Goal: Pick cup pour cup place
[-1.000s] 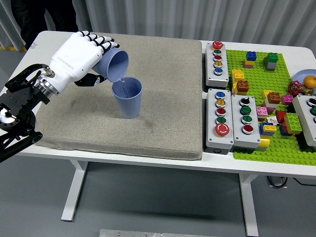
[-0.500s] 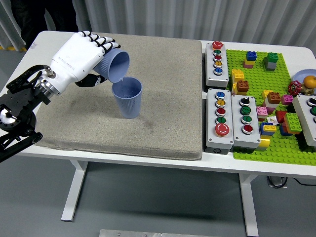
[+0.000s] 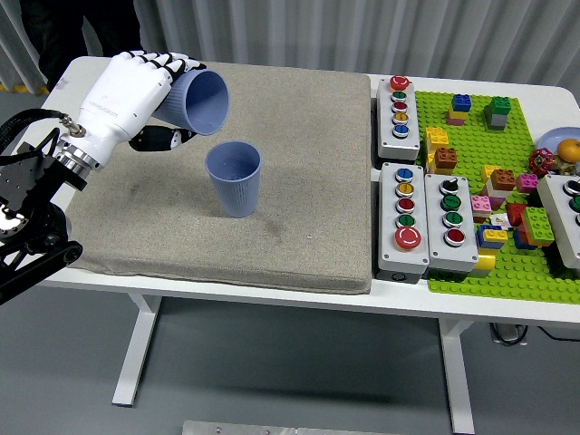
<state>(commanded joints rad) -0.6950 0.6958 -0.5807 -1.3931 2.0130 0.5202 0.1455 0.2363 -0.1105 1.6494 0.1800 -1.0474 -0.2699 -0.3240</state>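
Observation:
My left hand (image 3: 145,86), white with black finger joints, is shut on a blue ribbed cup (image 3: 198,100). The cup is tilted on its side with its mouth facing right and down. It hangs above and to the left of a second blue ribbed cup (image 3: 234,178), clear of its rim. That second cup stands upright on the grey mat (image 3: 299,181). I cannot see liquid falling between them. My right arm is not in view.
Grey button boxes (image 3: 400,107) (image 3: 426,217) stand right of the mat. A green baseplate (image 3: 517,263) with several coloured bricks lies at the far right. A person's dark legs (image 3: 54,27) show at the top left behind the table.
My left hand has lifted the tilted cup up and to the left, away from the standing cup's rim. The thin stream seen a second ago has stopped.

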